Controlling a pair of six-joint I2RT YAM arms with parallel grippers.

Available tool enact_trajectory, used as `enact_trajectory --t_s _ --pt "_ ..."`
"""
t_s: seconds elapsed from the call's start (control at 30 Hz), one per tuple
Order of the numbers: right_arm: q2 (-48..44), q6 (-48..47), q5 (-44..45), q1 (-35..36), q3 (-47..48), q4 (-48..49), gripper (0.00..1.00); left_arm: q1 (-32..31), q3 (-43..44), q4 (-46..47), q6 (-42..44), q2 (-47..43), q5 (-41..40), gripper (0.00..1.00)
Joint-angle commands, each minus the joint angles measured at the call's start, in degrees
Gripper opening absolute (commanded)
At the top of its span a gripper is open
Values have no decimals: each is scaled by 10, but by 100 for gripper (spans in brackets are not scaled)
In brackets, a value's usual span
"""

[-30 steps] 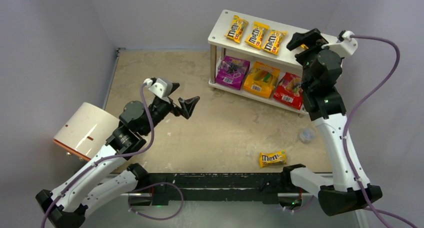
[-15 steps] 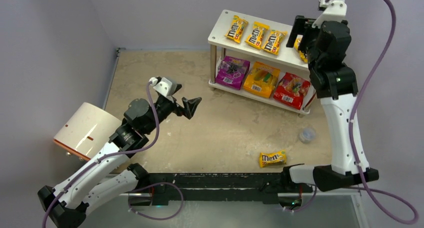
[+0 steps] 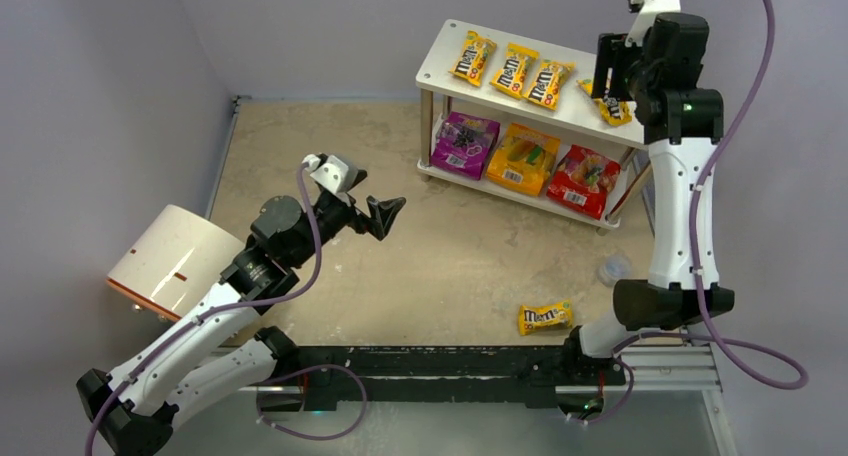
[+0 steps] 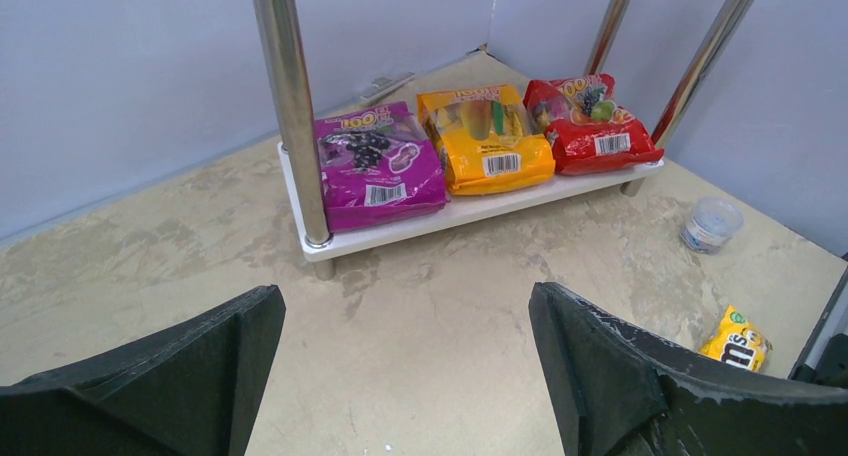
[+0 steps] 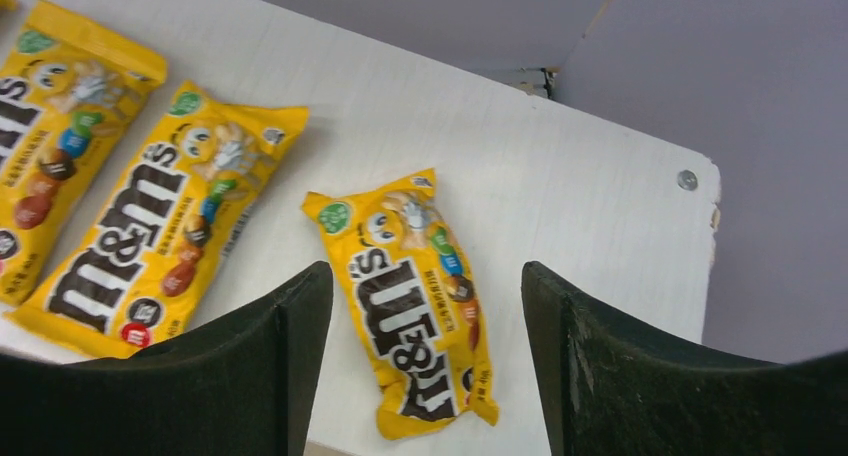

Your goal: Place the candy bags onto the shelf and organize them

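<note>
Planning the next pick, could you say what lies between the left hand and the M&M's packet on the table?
Only bare table, per the top view, between the left hand and the M&M's packet.

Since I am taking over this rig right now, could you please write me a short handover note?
Left tool: open, empty, hovering over the table, facing the shelf's lower board.
Right tool: open, empty, above the fourth M&M's packet, which lies flat on the top board.
Done: purple pouch, orange pouch and red pouch sit side by side on the lower board; three other packets also lie on top.
Left: the last packet lies on the table near the right arm's base; it probably belongs on the top board.
</note>
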Motion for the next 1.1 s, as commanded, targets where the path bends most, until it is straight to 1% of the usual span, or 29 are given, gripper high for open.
enact_trajectory --t_s 0.0,0.13,0.23,0.33,0.4,0.53,0.7,0.8,0.97,1.07 --pt "-10 0 -54 -48 -9 3 70 0 13 15 -4 3 8 100" --pt "-15 5 -93 -70 -34 9 68 -1 14 15 -5 3 13 100" --pt "-11 15 -107 -78 -52 16 64 0 13 16 -7 3 17 100" --pt "-2 45 -123 -82 -49 5 62 -1 14 16 -7 4 17 100" --pt "-4 73 -150 -82 -51 3 64 0 13 17 -8 5 15 100" --pt "-27 124 -166 -82 -88 38 63 -1 13 18 -9 10 15 100" --pt "-42 151 -158 -82 -128 59 51 0 14 15 -8 13 15 100" --pt "-42 166 -156 -82 -131 59 40 0 13 16 -7 12 14 100" --pt "-63 223 -162 -82 -166 106 35 -1 14 18 -7 16 14 100" --pt "-86 267 -150 -82 -206 153 28 0 16 17 -8 20 15 100"
